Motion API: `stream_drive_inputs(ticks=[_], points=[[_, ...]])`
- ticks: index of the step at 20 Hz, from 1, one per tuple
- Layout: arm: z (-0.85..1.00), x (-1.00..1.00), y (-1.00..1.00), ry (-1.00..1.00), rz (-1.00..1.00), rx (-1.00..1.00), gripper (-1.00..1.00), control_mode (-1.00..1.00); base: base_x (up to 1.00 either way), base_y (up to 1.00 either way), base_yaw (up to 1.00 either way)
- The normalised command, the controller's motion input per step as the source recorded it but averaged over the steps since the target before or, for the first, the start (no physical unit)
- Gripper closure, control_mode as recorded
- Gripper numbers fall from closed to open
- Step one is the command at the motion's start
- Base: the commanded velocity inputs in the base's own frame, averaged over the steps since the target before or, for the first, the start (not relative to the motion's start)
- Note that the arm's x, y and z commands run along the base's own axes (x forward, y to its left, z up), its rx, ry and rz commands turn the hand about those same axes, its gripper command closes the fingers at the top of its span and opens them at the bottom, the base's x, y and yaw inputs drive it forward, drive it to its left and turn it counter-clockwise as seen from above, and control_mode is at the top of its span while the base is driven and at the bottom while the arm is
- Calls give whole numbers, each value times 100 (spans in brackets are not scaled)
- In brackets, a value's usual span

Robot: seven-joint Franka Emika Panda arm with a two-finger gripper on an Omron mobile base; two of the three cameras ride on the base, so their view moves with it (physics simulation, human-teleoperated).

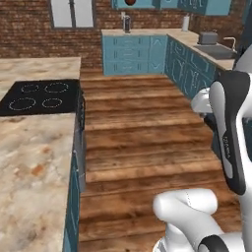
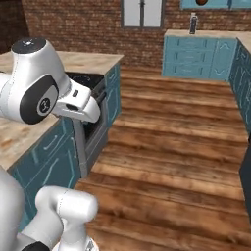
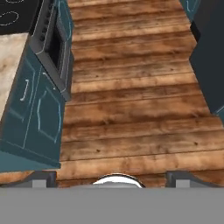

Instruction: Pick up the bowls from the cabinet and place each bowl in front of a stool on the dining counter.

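**Far from cabinet, nothing picked yet**

Hand (image 3: pixel 111 177) released, fingers spread wide, empty, pointing at the wood floor (image 3: pixel 131 109). Reddish-brown bowl (image 1: pixel 130 2) sits in the cabinet (image 1: pixel 142 4) at top centre, well away. Dining counter (image 1: pixel 29 162) lower left. Best: drive close, square up, raise the hand to shelf level before reaching.

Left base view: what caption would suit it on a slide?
White arm waits beside the dining counter and its cooktop, a reddish-brown bowl far off in the cabinet.
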Motion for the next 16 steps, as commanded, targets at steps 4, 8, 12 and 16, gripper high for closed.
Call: stream_drive_inputs(ticks=[4, 8, 12, 16], points=[[0, 0, 0, 0, 0, 0, -100, 100, 100, -90, 43], [0, 0, 0, 0, 0, 0, -100, 100, 100, -72, 10], [0, 0, 0, 0, 0, 0, -100, 100, 100, -25, -14], [0, 0, 0, 0, 0, 0, -100, 100, 96, 0, -27]])
